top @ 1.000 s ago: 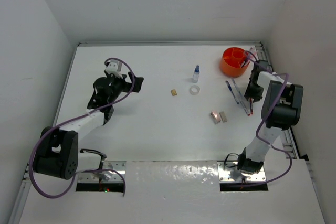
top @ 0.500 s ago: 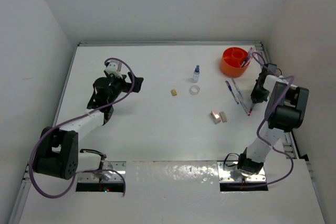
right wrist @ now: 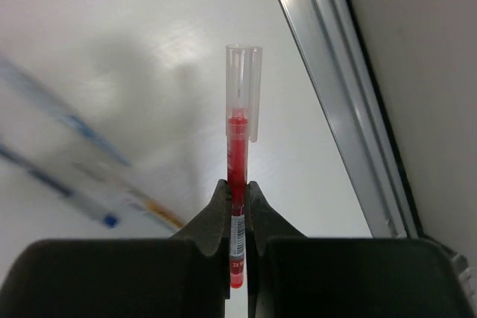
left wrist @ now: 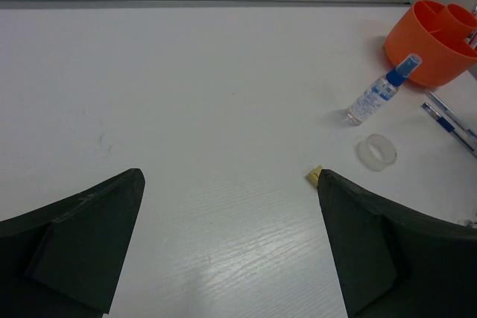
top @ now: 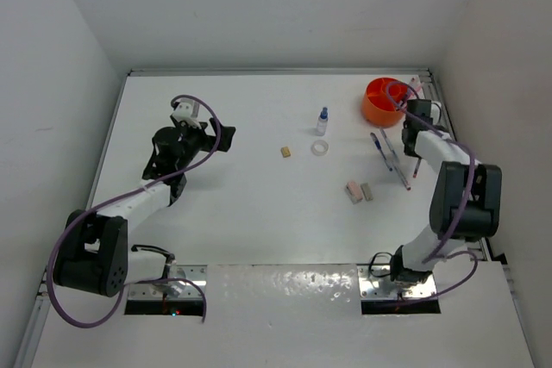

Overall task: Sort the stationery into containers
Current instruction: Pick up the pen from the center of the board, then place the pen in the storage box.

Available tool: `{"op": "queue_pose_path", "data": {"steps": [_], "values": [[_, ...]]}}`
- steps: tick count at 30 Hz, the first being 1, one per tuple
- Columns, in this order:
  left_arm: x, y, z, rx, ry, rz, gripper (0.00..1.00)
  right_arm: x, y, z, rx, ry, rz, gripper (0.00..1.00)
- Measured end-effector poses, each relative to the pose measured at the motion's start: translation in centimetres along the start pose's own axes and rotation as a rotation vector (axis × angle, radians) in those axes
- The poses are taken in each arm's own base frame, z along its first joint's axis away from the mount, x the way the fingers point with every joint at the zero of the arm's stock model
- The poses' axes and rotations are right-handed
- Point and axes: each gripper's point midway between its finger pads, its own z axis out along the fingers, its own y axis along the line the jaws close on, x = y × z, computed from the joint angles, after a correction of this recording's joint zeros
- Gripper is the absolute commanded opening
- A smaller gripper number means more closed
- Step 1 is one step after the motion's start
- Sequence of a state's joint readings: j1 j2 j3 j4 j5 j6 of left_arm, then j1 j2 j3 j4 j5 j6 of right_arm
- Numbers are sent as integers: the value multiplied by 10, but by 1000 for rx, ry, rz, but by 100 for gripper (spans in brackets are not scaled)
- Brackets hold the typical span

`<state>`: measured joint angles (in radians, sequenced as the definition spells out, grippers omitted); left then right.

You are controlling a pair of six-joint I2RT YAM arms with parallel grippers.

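Stationery is mostly spread over the white table [top: 241, 213], but one red pen [right wrist: 237, 147] is pinched in the closed fingers of the right gripper [right wrist: 237, 197]. It seems lifted off the surface near the side rail [right wrist: 335, 72], capped end pointing away from the wrist. The orange tub [top: 377, 109] sits just beside that gripper. Other pens [top: 385, 152], two erasers [top: 358, 190], a tape ring [left wrist: 376, 151] and a small bottle [left wrist: 378, 93] wait on the table. The left gripper [left wrist: 229, 180] hangs wide open and empty. To me this is the carry step. Next the pen needs bringing over a compartment, tipping down and releasing.
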<state>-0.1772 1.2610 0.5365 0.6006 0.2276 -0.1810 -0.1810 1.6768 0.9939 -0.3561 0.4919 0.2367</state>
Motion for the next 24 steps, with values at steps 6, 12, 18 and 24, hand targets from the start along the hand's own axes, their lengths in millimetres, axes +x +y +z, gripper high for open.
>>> {"op": "queue_pose_path", "data": {"steps": [6,12,18,24], "values": [[0,-2,0,5,1,1,100,-73,27,-61,-101,-374,89,0],[1,-2,0,5,3,1,100,-147,49,-94,-262,-721,206,0],[6,0,-1,0,24,13,99,-182,91,-71,-318,-847,179,0],[23,-10,-2,105,83,181,97,-206,103,-53,-307,-910,190,0]]}}
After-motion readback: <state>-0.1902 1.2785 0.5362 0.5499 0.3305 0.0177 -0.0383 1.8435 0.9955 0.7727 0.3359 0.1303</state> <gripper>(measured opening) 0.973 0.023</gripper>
